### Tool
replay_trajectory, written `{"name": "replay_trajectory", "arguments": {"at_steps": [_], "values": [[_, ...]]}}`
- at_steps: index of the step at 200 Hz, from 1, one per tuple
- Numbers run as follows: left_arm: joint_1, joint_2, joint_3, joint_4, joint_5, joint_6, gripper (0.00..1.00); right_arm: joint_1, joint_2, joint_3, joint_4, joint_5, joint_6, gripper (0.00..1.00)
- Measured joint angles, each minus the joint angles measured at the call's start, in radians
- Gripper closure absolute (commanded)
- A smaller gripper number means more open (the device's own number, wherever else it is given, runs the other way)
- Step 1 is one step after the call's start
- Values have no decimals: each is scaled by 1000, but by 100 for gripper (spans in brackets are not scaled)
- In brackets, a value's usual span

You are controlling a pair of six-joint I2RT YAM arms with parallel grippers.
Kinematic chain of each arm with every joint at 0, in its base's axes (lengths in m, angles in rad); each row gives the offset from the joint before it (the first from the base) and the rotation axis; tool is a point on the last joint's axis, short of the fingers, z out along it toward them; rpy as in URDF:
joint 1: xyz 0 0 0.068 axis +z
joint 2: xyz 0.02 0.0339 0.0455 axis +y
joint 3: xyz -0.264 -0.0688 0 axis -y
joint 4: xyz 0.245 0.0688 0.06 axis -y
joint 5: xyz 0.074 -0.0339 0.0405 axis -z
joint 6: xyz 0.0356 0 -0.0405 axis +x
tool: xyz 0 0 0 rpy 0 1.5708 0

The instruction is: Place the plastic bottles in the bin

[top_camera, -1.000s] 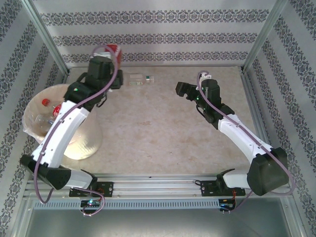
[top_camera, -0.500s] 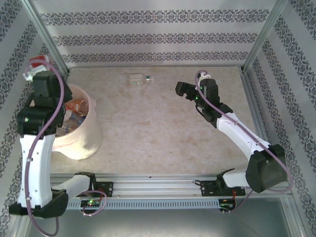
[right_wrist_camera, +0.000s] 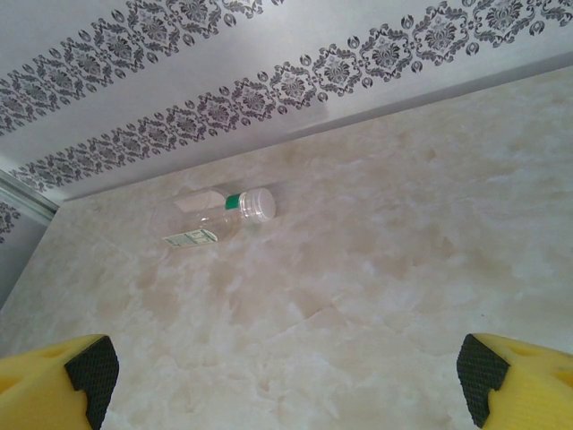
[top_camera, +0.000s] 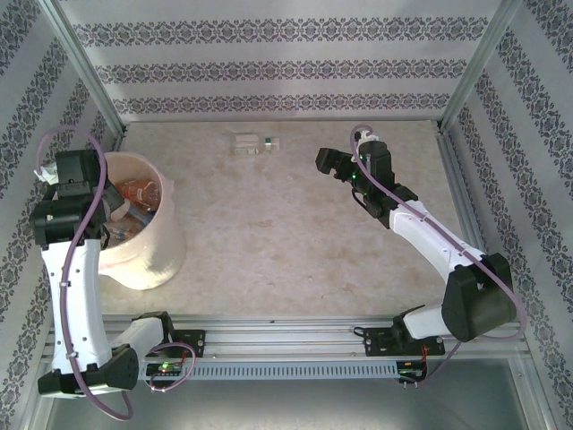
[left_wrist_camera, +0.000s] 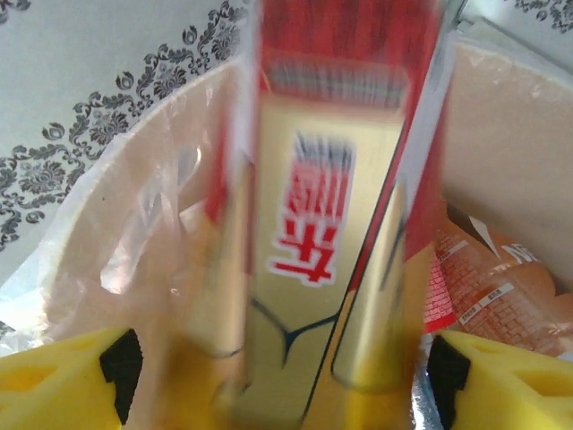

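An amber plastic bottle (left_wrist_camera: 331, 224) with a red label hangs blurred between the spread yellow fingers of my left gripper (left_wrist_camera: 286, 376), over the bin (left_wrist_camera: 89, 206); the pads stand clear of its sides. From above, the left gripper (top_camera: 89, 202) is over the left part of the cream-white bin (top_camera: 166, 237), which holds several bottles (top_camera: 139, 191). One of them has a red brick-pattern label (left_wrist_camera: 483, 291). A clear bottle (top_camera: 251, 143) with a white cap and green band lies at the back of the table (right_wrist_camera: 215, 215). My right gripper (top_camera: 327, 164) is open and empty, to its right.
Patterned walls and metal posts close in the table on three sides. The bin stands by the left wall. The marble-look tabletop (top_camera: 295, 242) stretches between the two arms.
The left arm swung from the table's back over to the bin with the amber bottle, and its jaws have now widened. The right arm has barely moved.
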Motion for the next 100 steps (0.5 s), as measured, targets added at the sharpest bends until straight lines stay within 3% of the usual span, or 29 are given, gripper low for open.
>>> {"name": "replay_trajectory", "arguments": {"at_steps": [55, 100], "values": [[0, 4, 114, -11, 87, -10, 0, 0, 0, 0, 0, 0, 4, 2], [0, 105, 143, 110, 300, -2, 0, 0, -7, -16, -1, 0, 7, 2]]}}
